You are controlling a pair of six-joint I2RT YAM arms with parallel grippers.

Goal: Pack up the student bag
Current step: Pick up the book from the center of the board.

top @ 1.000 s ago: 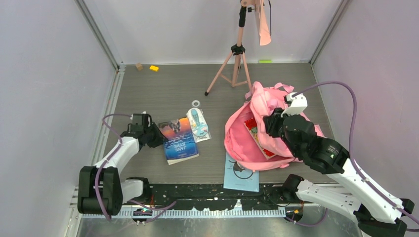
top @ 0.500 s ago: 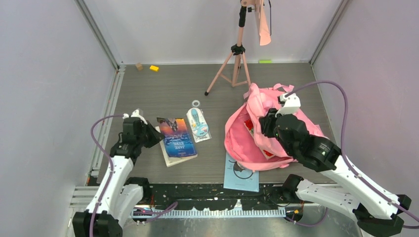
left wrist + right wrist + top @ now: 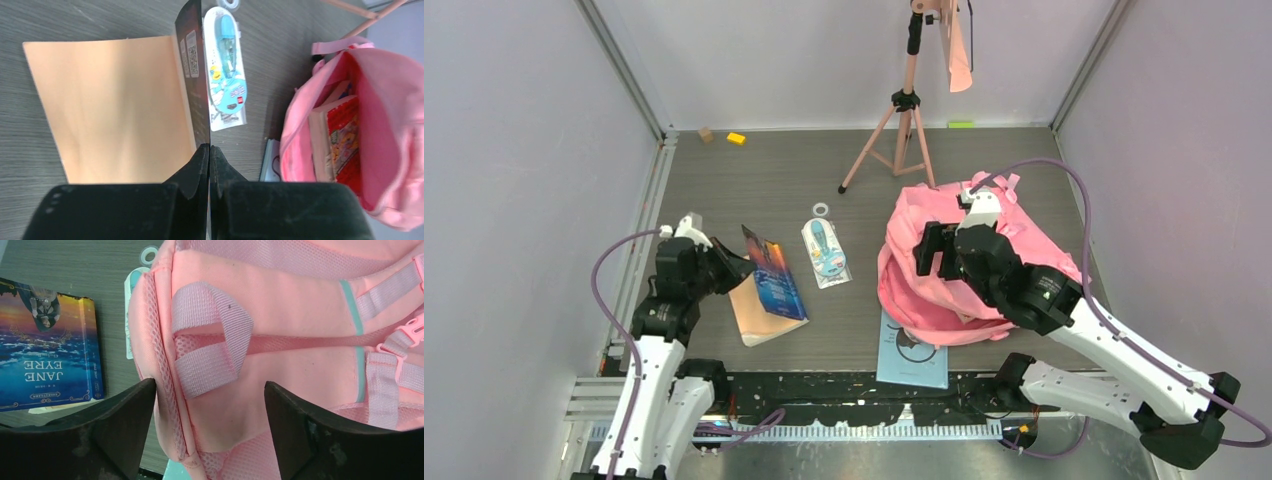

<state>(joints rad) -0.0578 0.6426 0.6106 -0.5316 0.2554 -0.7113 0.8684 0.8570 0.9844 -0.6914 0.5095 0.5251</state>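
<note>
The pink student bag (image 3: 911, 215) lies at centre right; the left wrist view shows its mouth (image 3: 365, 100) open, with a red book (image 3: 345, 127) inside. Over its near-left part my right gripper (image 3: 936, 252) hangs open. From its own wrist camera, my right gripper (image 3: 210, 385) has its fingers wide apart over the bag's (image 3: 280, 330) mesh back and webbing loop, gripping nothing. My left gripper (image 3: 724, 268) is shut on the front cover of the Jane Eyre book (image 3: 774, 275). That cover stands raised, baring a tan page (image 3: 115, 105). My left gripper (image 3: 209, 149) pinches the cover's thin edge.
A blue-and-white blister pack (image 3: 826, 250) lies between book and bag, with a small white ring (image 3: 820, 209) behind it. A pale blue booklet (image 3: 912, 352) pokes out under the bag's near edge. A pink tripod (image 3: 902, 120) stands at the back, with small blocks (image 3: 737, 138) by the far wall.
My left gripper shut on the book's cover and lifted it, opening the book. My right gripper opened, let go of the bag and shifted left; the bag's flap sank.
</note>
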